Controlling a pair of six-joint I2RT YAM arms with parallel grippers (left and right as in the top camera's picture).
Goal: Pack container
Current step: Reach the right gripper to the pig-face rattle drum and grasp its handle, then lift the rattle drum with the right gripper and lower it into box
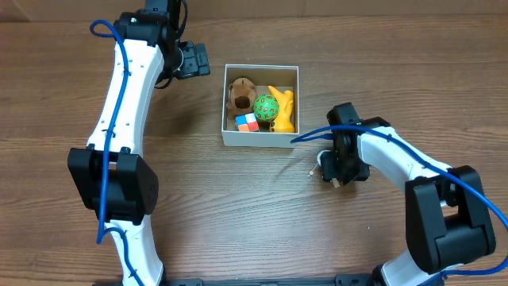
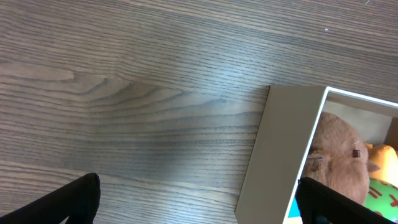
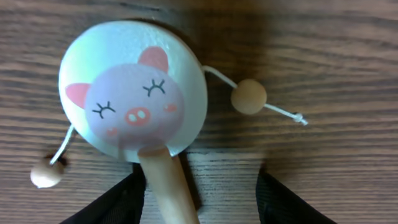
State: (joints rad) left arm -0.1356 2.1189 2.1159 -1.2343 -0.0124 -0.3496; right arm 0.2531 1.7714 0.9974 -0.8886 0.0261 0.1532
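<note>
Overhead, the container sits on the wooden table slightly above the middle of the view, between the two arms, its white walls square to the camera. Four toys lie inside it: a brown plush toy in the far left corner, a green ball near the centre, a yellow figure along the right wall, and a small multicoloured cube against the near wall. The left gripper hovers just beyond the container's far left corner, apart from it. In the left wrist view its fingers stand wide apart with only bare tabletop between them, and the container's corner with the plush toy shows at the right edge. The right gripper is down at the table on the container's right, nearer the robot and clear of the walls. Its wrist view shows a pig drum, a round white toy with a pink pig face, lying flat on the wood. Its wooden handle points back between the black fingers. The jaws are spread, and a gap shows between the handle and the finger on the picture's right, so nothing is clamped. Two wooden beads on strings lie on either side of the drum.
</note>
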